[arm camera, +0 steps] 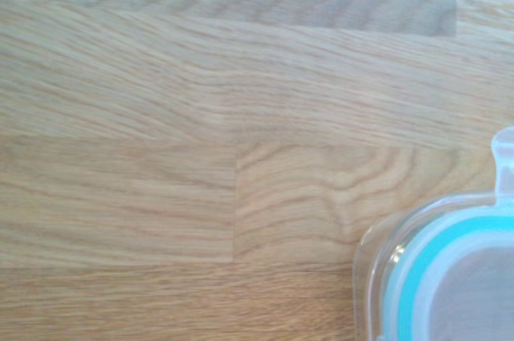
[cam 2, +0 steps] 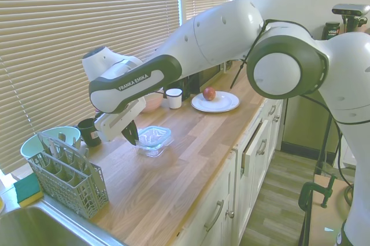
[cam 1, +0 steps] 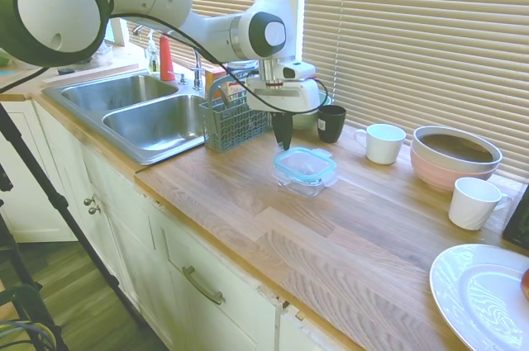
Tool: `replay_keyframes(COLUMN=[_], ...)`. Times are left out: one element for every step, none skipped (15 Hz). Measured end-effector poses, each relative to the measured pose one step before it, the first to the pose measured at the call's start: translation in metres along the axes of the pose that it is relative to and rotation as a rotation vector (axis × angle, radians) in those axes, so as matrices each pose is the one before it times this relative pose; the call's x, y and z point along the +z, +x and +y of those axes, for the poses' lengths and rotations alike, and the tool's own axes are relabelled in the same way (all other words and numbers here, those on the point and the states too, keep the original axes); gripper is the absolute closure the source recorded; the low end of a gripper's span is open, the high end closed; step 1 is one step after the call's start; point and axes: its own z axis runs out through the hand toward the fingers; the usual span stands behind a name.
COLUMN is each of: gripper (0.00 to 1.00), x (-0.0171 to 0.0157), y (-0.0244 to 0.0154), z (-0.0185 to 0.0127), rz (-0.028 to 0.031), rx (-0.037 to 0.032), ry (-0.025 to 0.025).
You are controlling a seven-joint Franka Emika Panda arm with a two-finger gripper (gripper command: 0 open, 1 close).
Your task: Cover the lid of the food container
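Clear teal-rimmed plastic lid (cam 1: 305, 162) already seated on shallow clear glass container (cam 1: 307, 180), just beside narrow, empty fingers (cam 1: 283, 133). Next, probably: press down, snap tabs.

wrist: lid (arm camera: 450, 277) cut off at frame edge | first exterior: plate (cam 1: 479, 297) cropped at corner

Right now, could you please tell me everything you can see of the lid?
The lid is a flat, rounded-square piece of clear plastic with a teal seal rim and clear snap tabs. It lies level on top of the food container on the wooden countertop. The gripper hangs beside its edge, apparently not touching it.
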Motion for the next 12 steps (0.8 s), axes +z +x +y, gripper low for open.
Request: replay_keyframes(gripper=[1.00, 1.00, 1.00, 1.00, 1.00, 0.00, 0.00, 0.00, 0.00, 0.00, 0.00, 0.00], x=[0.00058, 0.00072, 0.00089, 0.00101, 0.00105, 0.00070, 0.00035, -0.00042, 0.00082, 0.00057, -0.00060, -0.00065], y=[0.00065, 0.00077, 0.00106, 0.00149, 0.00186, 0.00214, 0.00198, 0.00194, 0.00202, 0.00175, 0.00091, 0.00077], z=[0.00044, 0.00060, 0.00079, 0.00083, 0.00062, 0.00052, 0.00051, -0.00028, -0.00039, -0.00015, 0.00025, 0.00049], rz=[0.00001, -0.00049, -0.00065, -0.00054, -0.00010, 0.00066, 0.00046, 0.00174, 0.00116, 0.00149, 0.00086, 0.00066], rx=[0.00051, 0.00113, 0.00187, 0.00183, 0.00181, 0.00251, 0.00222, 0.00162, 0.00184, 0.00132, -0.00003, -0.00127], ry=[-0.00096, -0.00093, -0.00105, -0.00083, -0.00047, -0.00002, -0.00022, 0.00087, 0.00044, -0.00027, 0.00000, -0.00090])
